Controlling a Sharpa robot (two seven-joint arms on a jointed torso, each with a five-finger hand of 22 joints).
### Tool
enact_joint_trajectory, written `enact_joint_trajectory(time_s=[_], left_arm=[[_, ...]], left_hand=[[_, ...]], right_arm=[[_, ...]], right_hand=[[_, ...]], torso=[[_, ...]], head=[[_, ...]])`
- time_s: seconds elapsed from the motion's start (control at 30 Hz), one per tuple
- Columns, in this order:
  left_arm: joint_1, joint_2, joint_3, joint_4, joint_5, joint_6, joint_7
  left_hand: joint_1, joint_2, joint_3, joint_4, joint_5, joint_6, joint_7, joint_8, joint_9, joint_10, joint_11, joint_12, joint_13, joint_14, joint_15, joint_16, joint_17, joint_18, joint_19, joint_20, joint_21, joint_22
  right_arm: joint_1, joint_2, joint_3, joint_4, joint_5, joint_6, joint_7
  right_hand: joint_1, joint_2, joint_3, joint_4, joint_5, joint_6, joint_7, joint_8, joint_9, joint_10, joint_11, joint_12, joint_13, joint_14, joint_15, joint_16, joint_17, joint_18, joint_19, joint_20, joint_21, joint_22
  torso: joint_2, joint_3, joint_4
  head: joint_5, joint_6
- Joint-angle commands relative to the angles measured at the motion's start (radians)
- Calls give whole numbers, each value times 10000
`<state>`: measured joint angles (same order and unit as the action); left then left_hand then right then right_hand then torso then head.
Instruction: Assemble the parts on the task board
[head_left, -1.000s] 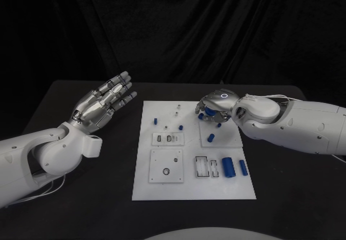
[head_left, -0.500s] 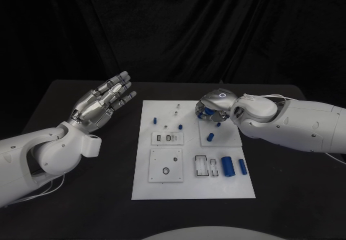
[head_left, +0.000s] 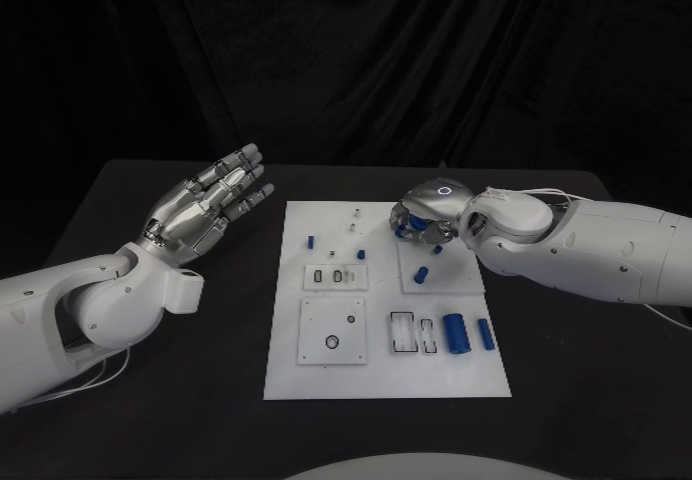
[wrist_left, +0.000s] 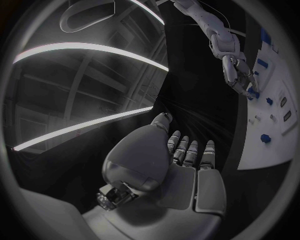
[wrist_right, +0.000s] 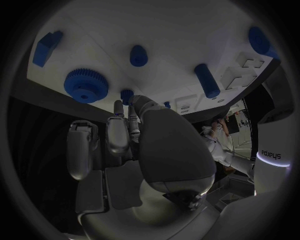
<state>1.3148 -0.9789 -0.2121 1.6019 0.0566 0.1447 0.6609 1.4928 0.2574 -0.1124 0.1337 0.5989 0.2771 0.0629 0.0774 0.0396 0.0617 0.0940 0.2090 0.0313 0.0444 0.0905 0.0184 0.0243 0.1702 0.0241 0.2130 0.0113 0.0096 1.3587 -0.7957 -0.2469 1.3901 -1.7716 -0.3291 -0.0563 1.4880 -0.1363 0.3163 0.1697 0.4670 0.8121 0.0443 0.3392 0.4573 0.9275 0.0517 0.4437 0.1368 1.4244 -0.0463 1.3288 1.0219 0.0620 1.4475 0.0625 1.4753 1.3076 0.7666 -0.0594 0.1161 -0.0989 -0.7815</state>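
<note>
R hand (head_left: 430, 214) sits over the far right corner of the task board (head_left: 387, 380), palm down, fingers curled toward the board. Can't tell whether it holds anything: the wrist view shows its fingers (wrist_right: 119, 135) bent in, tips near a small blue peg (wrist_right: 127, 95), contact unclear. Just beyond the fingertips lies a blue gear (wrist_right: 86, 85), flat on the board. Past that, a short blue cylinder (wrist_right: 138, 55), a longer blue cylinder (wrist_right: 207, 80) and a blue block (wrist_right: 47, 47) at the board's edge.

L hand (head_left: 206, 205) is raised off the table, left of the board & well apart from it, fingers straight and apart, holding nothing. Its wrist view shows the palm (wrist_left: 187, 175) facing the camera, w/ the R hand (wrist_left: 237, 75) far off at the board's edge.

Further out on the board, toward the robot: a small blue pin (head_left: 310, 241) near the left side, a blue peg (head_left: 423, 275) on the right raised plate, two blue cylinders (head_left: 457, 334) side by side near the right edge, next to a rectangular slotted holder (head_left: 413, 332). A square plate w/ holes (head_left: 335, 333) sits left of the holder.
</note>
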Motion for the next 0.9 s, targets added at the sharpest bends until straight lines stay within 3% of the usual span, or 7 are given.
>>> enact_joint_trajectory(time_s=[0.03,0.13,0.37,0.5,0.7,0.9], left_arm=[[17,31,10,-9,-19,187,19],[16,45,10,-34,-19,205,-4],[15,72,10,-73,-19,236,-42],[14,103,10,-109,-19,269,-75],[14,109,10,-120,-19,294,-106],[13,67,10,-103,-19,285,-114]], left_hand=[[-116,15,73,9,8,-16,57,27,9,2,49,1,12,-6,62,65,12,113,6,44,41,17],[-120,17,83,3,7,-10,65,29,10,3,54,5,13,-2,70,67,14,114,12,50,45,20],[-127,18,98,-6,4,-8,75,30,10,4,61,4,12,5,82,72,17,114,14,60,47,20],[-127,18,98,-6,4,-8,75,30,10,4,61,4,12,5,82,72,17,114,14,60,47,20],[-137,22,120,-18,1,1,88,33,11,8,71,14,14,16,101,78,22,114,19,74,50,22],[-144,25,135,-26,2,2,96,33,11,12,79,26,15,20,113,81,23,115,22,83,52,23]], right_arm=[[-33,16,1,-32,291,364,104],[-34,30,1,-62,342,485,80],[-34,72,1,-146,379,595,53],[-35,102,1,-192,386,604,66],[-34,144,1,-219,389,621,54],[-30,113,2,-139,389,32,109]], right_hand=[[-57,-82,106,6,11,-187,-23,-200,16,22,37,-223,-55,45,23,-13,-27,-166,13,32,24,971],[-107,-142,219,25,-42,-300,-16,-432,-27,45,92,-453,-105,38,63,-34,-37,-166,12,72,16,980],[-114,-145,328,-3,-178,-43,67,-498,-8,227,90,-607,-108,21,71,-65,-58,-159,-7,101,-7,970],[-48,-85,366,-129,-210,491,229,-351,165,596,-31,-622,-37,31,11,-67,-23,-161,11,65,-3,1007],[-43,-26,356,-207,-303,835,337,-281,310,861,-171,-690,5,39,-97,-84,-12,-161,15,-36,-11,1023],[-18,141,282,-324,-359,1519,321,-37,614,1505,-292,-681,106,131,-198,-17,169,-158,9,-139,-37,1025]], torso=[[-10,3,9],[-16,3,8],[-21,2,0],[-14,7,16],[-22,10,-2],[-24,10,-5]], head=[[-6,-23],[-3,-25],[-9,-19],[-29,2],[-13,-24],[26,-13]])
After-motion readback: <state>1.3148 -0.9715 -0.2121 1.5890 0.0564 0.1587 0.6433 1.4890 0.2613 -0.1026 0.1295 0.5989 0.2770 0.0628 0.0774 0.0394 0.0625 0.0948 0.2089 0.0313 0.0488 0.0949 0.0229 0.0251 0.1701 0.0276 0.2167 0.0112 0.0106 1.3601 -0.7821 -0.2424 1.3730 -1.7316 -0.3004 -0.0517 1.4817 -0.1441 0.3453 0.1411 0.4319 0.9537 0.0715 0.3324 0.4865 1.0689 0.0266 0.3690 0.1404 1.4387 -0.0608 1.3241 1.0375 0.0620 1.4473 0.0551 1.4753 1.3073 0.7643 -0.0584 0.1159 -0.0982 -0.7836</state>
